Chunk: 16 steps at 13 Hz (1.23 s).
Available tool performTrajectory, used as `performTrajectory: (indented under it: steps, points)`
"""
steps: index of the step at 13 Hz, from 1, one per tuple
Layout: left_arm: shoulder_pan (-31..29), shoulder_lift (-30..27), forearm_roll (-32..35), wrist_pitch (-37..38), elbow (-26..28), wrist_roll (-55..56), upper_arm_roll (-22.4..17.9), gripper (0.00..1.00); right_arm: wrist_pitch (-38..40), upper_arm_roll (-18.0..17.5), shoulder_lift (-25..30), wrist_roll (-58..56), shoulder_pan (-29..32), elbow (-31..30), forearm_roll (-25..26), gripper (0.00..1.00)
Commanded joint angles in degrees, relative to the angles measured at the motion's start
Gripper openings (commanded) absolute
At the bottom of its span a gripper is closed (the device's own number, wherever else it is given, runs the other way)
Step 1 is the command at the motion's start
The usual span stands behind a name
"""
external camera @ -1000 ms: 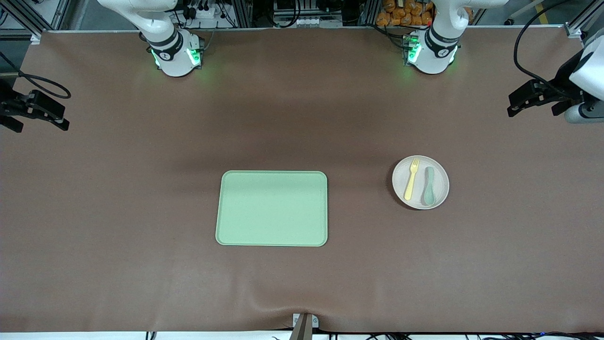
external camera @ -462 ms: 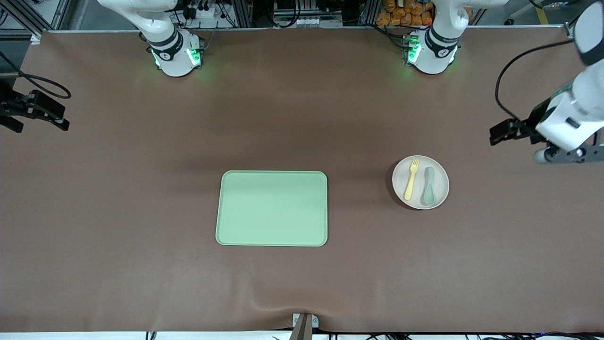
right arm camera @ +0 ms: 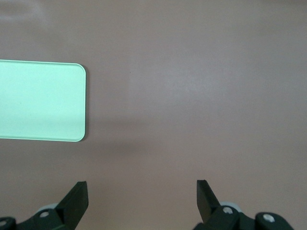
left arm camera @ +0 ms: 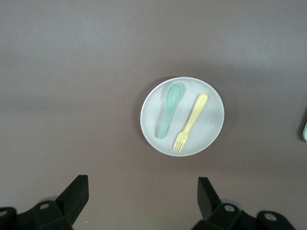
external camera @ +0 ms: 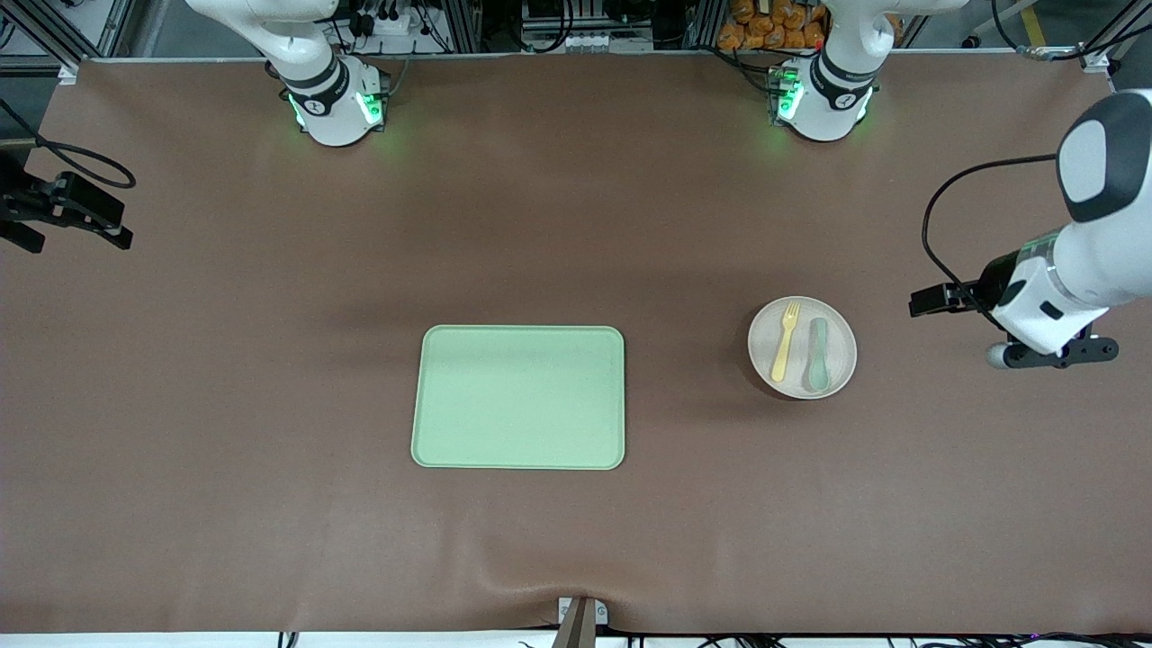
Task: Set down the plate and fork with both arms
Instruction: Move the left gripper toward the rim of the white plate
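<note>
Brown matting covers the long table [external camera: 270, 504], which carries only a few items. Nearest the front camera, at the middle of the table, lies a rectangular light-green tray [external camera: 519, 397], bare on top. Slightly farther from the camera and toward the left arm's end sits the plate [external camera: 842, 360], round and pale, flat on the mat and well apart from the tray. On it lie the fork [external camera: 784, 342] and a grey-green spoon [external camera: 817, 355], side by side and not touching, the yellow fork on the tray's side of the spoon with its tines pointing toward the robots' bases.

At about the plate's level, the left gripper [left arm camera: 142, 197] hangs over bare mat at the left arm's end of the table, its jaws spread wide and holding nothing; its wrist camera looks down on the plate. At the right arm's end, the right gripper [right arm camera: 142, 197] waits over bare mat, its jaws likewise released. Farthest off, both green-lit bases stand along the table's edge.
</note>
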<state>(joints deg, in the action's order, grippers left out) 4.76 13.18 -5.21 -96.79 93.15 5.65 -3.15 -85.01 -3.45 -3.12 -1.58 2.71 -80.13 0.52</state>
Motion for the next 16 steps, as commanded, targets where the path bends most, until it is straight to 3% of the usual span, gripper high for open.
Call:
performTrajectory:
  steps: [1, 9, 13, 16]
  points:
    - [-0.6, 2.1, -1.6, -2.3, 0.1, -0.8, 0.4, 1.0, -0.1, 0.2, -0.1, -0.5, -0.3, 0.4, -0.3, 1.0]
    - [-0.9, 1.9, -1.8, -14.6, 9.4, -4.1, 0.6, 1.0, -0.1, 0.2, -0.1, -0.5, -0.3, 0.4, -0.7, 1.0]
    - [-3.8, 1.9, -9.5, -20.9, 15.1, -12.7, 0.5, 1.0, -0.1, 0.2, -0.1, -0.5, -0.3, 0.4, -0.7, 1.0]
    - [-3.4, 2.2, -9.8, -21.3, 15.1, -13.3, 0.5, 1.0, -0.1, 0.2, -0.1, -0.5, -0.3, 0.4, -0.7, 1.0]
